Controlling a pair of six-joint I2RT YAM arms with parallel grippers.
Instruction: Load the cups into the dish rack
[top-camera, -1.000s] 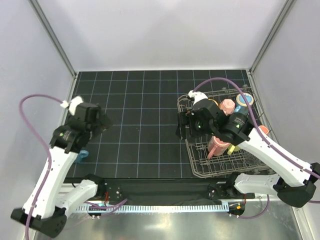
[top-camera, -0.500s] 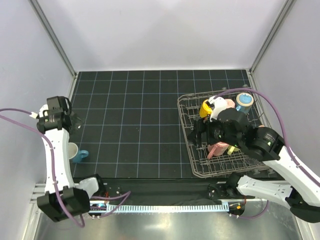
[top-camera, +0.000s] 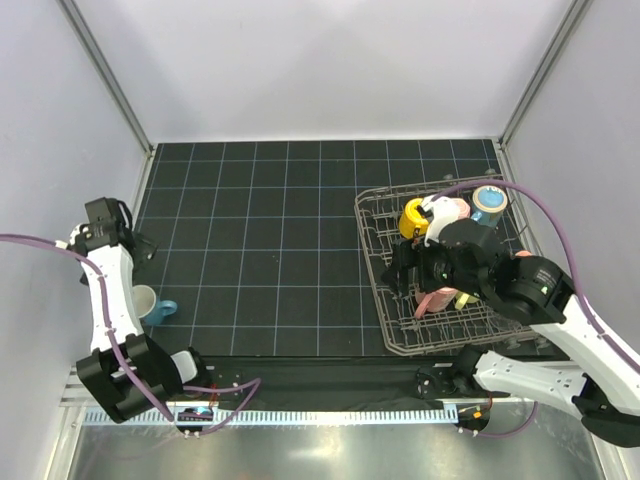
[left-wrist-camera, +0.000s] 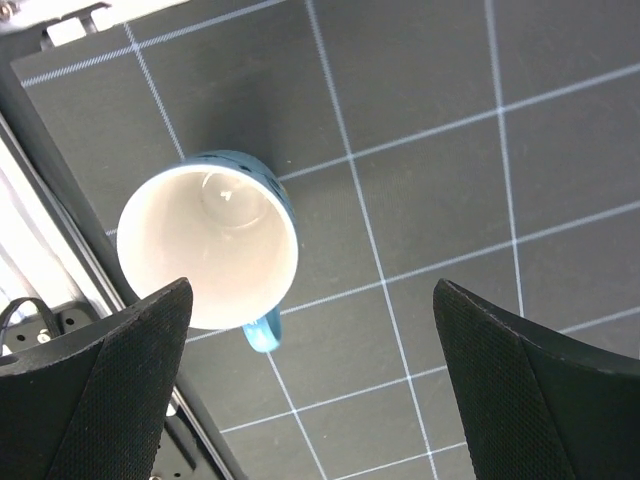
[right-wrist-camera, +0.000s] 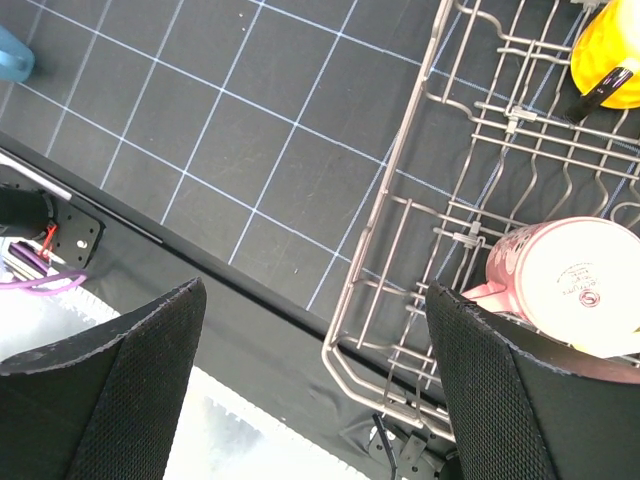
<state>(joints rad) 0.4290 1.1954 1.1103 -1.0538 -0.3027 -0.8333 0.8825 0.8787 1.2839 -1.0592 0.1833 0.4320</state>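
At the near left of the black mat with white grid lines (top-camera: 280, 220), a blue ceramic mug with a white inside (left-wrist-camera: 208, 245) stands upright, mouth up, its blue handle pointing to the near right. It sits outside the large grey wire dish rack (top-camera: 385, 300) and well apart from it. The left gripper (left-wrist-camera: 310, 300) hangs above this mug with its two black fingers (left-wrist-camera: 95, 390) spread wide and nothing between them. In the wrist view the mug lies under the left-hand finger rather than centred in the gap. The rack occupies the right side of the mat. In its near part a pink mug (right-wrist-camera: 570, 290) lies tipped among the tines, its pale base facing the wrist camera, and a pale yellow cup (top-camera: 463, 297) shows just to the right of it. The right gripper (top-camera: 405, 268) hovers over the left side of the rack, its fingers (right-wrist-camera: 100, 380) also held wide apart and pinching nothing. Farther back in the rack sit an orange-yellow mug (top-camera: 413, 218), a second pink cup (top-camera: 458, 210) just right of it, and a blue-rimmed cup (top-camera: 489, 198) at the far right corner.
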